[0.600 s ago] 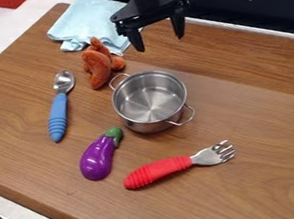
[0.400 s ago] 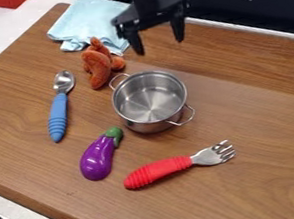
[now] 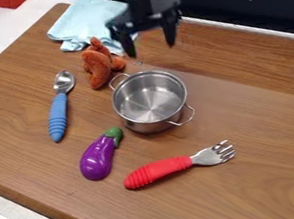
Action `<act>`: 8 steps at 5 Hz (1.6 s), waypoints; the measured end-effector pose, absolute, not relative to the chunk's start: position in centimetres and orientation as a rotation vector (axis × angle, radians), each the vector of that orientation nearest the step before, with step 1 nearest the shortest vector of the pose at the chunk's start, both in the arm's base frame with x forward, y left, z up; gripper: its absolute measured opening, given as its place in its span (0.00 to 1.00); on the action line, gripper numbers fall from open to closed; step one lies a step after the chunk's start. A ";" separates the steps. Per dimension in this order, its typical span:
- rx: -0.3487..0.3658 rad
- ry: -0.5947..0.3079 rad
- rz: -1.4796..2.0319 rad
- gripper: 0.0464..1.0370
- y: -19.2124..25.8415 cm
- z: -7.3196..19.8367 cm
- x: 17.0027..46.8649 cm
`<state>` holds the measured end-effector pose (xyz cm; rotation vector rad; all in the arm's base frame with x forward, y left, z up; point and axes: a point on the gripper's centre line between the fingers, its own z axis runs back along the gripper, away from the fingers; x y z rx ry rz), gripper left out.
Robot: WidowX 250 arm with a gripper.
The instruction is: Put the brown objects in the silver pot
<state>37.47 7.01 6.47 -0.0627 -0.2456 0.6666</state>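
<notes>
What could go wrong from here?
The hand could pinch the blue cloth too, since it lies right behind the brown plush toy. The pot might get nudged on the grab: one of its wire handles sits close beside the toy. The toy looks soft and lumpy, so a grip on just one lobe could slip before it gets over the rim.

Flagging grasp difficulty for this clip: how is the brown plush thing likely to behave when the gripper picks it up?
The brown plush toy looks fuzzy and soft, so it would probably squash rather than slip. Its lumpy, curved shape suggests it may sag or twist if pinched off-centre. Nothing about it looks brittle, so breakage seems unlikely.
</notes>
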 end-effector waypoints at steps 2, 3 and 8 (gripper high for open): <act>-0.035 -0.207 0.661 0.96 12.1 9.0 36.7; -0.014 -0.184 0.664 0.96 13.8 9.4 35.9; 0.062 -0.250 0.639 0.96 12.8 5.6 35.5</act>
